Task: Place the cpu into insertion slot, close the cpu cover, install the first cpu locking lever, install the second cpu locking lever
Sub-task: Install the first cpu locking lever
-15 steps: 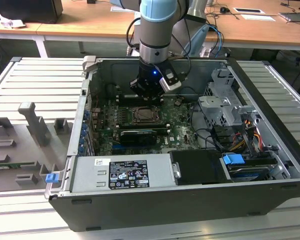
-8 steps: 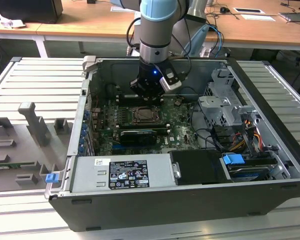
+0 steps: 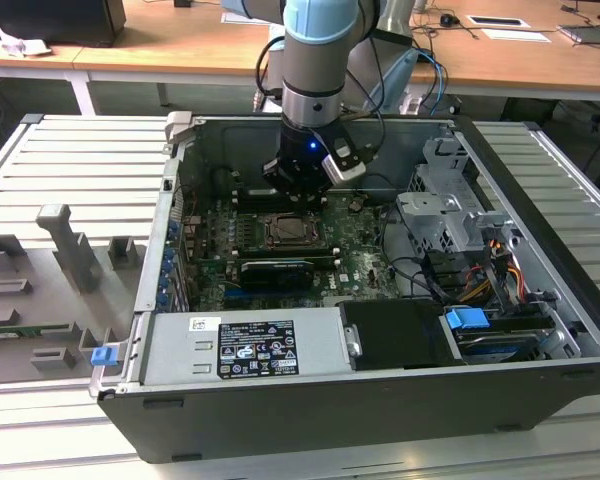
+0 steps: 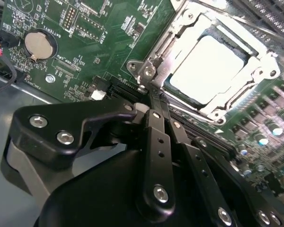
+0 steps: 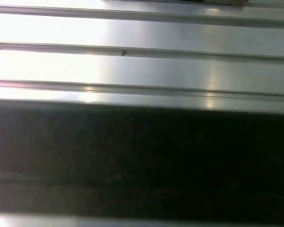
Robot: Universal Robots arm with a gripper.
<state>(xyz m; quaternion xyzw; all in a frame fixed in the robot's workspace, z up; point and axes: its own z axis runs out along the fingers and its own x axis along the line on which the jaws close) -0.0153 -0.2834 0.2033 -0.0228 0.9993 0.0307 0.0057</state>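
Exterior view: gripper (image 3: 302,185) hangs low inside the open computer case (image 3: 540,290), just above the motherboard (image 3: 365,265), at the far edge of the insertion slot (image 3: 294,232). Case walls and the drive cage (image 3: 445,215) hem it in; power supply (image 3: 245,345) sits along the case's near edge.

Second wrist view: fingers (image 4: 156,137) pressed together, nothing between, tips touching the slot's corner by a screw (image 4: 146,72). Cpu (image 4: 210,64) lies seated in the slot, cpu cover (image 4: 255,52) down around it. Coin battery (image 4: 39,45) well apart.

First wrist view: ribbed metal surface (image 5: 142,66), dark band (image 5: 142,161) beside it.
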